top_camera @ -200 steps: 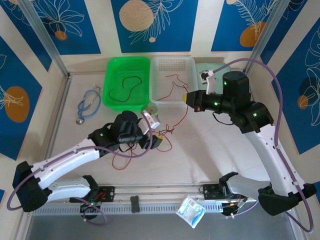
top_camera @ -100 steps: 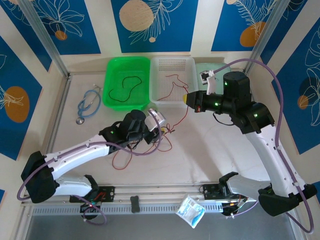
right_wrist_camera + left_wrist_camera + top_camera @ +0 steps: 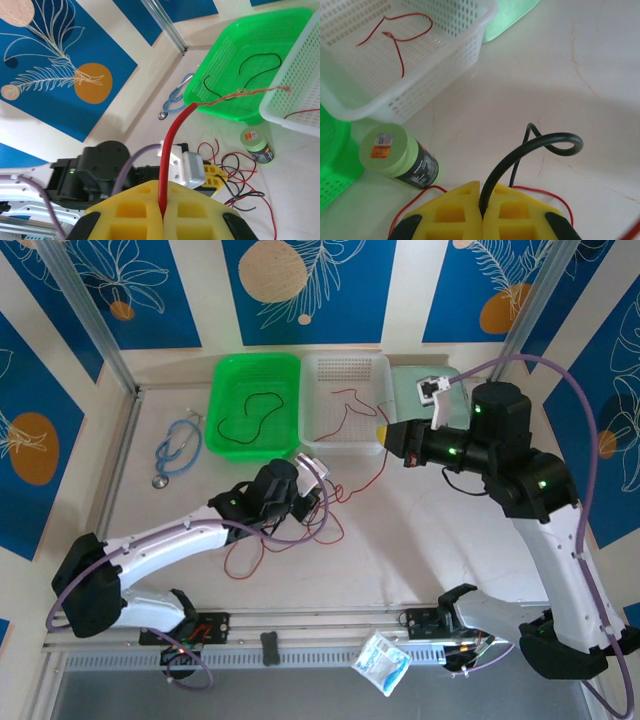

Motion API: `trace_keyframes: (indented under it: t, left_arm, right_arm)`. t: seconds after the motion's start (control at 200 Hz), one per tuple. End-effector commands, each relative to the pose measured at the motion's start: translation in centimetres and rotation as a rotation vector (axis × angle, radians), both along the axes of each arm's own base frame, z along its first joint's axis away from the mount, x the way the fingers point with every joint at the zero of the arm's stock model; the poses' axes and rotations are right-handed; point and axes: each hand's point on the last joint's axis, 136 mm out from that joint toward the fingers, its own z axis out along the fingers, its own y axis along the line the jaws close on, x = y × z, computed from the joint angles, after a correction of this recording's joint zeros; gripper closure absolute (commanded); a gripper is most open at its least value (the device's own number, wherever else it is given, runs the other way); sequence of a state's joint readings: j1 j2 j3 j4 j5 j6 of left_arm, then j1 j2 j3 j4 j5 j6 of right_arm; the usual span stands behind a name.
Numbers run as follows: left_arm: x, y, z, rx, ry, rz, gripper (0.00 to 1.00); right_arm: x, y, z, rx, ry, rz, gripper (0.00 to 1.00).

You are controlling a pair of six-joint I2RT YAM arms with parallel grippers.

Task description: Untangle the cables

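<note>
Pinching black cable (image 3: pixel 540 142) in left gripper (image 3: pixel 481 200), jaws closed on it low over table (image 3: pixel 580 65), beside tangle (image 3: pixel 239 172). Right gripper (image 3: pixel 161 202) clamped on red cable (image 3: pixel 172 145), raised near white basket (image 3: pixel 345 357). Likely reason: one colour per arm, held apart to draw strands free. Loose black strand lies in green basket (image 3: pixel 222 400), red strand in white basket, so probably sorting by colour.

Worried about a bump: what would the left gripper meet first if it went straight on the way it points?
Probably the bare table just beyond the black cable loop that the left gripper is shut on. The white basket and green-capped bottle lie off to the side. Depth is unclear.
</note>
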State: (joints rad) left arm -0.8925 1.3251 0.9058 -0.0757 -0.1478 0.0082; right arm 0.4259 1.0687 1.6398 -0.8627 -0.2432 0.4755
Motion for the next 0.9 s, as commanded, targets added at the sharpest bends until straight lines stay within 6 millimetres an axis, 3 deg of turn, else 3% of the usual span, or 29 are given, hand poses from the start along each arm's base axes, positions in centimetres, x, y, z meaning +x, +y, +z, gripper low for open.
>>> trace_keyframes:
  t: [0.0,0.28,0.46,0.62,0.895]
  left_arm:
    - [0.0,1.1,-1.7,0.006,0.055,0.063,1.00]
    - [-1.1,2.5,-3.8,0.007,0.113,0.102,1.00]
    - [-1.8,3.0,-5.0,0.002,0.153,0.111,1.00]
    - [-2.3,3.3,-5.6,-0.013,0.179,0.118,1.00]
    - [-3.6,2.6,-7.3,-0.032,0.272,0.085,1.00]
  right_arm:
    - [-0.9,-1.3,1.6,-0.007,-0.038,-0.035,1.00]
    - [0.3,-2.8,5.6,-0.001,-0.122,-0.093,1.00]
    - [2.7,-3.4,7.8,0.010,-0.171,-0.124,1.00]
    - [6.7,-3.6,8.6,-0.007,-0.200,-0.163,1.00]
    - [15.9,-4.0,10.4,-0.031,-0.260,-0.241,1.00]
